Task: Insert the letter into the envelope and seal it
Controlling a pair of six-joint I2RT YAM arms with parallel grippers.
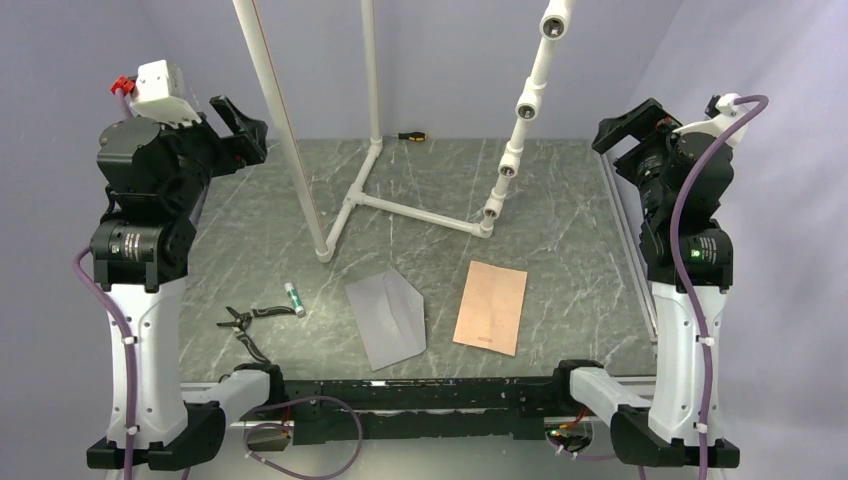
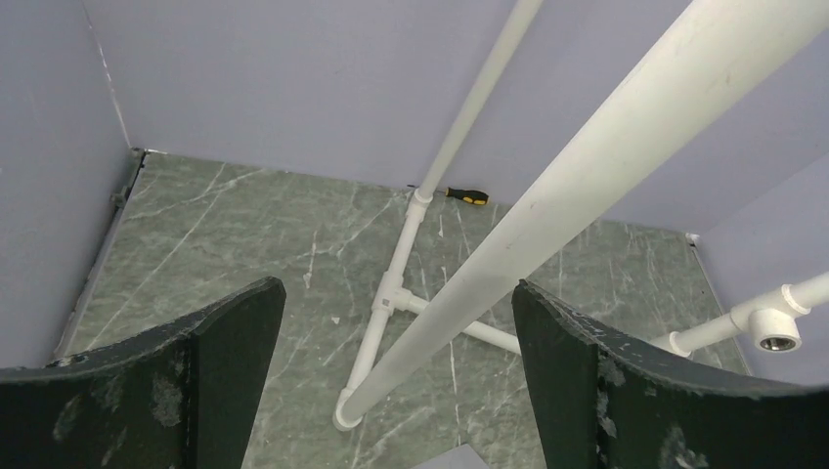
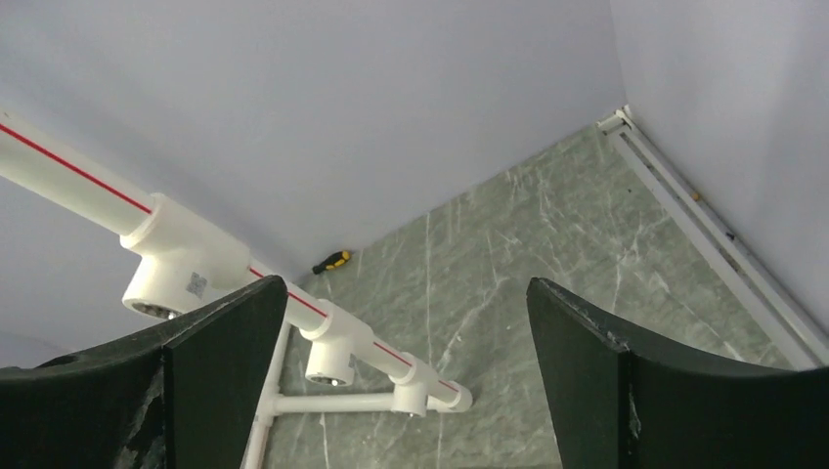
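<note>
Both arms sit folded high at the sides of the table, well apart from the paper. The left gripper is spread wide with nothing between its 2 fingers, and the right gripper is spread and bare in the same way. The letter lies flat near the front edge, right of centre. The envelope lies flat just to its left, apart from it, pointed flap toward the letter. Whether the pocket is gaping cannot be told from above.

Nothing of the task looks begun, so the risks lie ahead.

1. The letter is thin and lies flush on the table. Fingers coming straight down would likely scrape stone or shove the sheet instead of lifting an edge.
2. The envelope is loose. Unless 1 arm pins it, a pushed letter would probably slide it away.
3. The letter is only slightly smaller than the envelope, so a skewed approach could jam a corner or crumple the flap.
4. The white pipe frame rises between the arms. A careless reach from the left could strike the slanted pipe.
5. The pliers and small tube lie near the envelope's left side and could be knocked.
</note>
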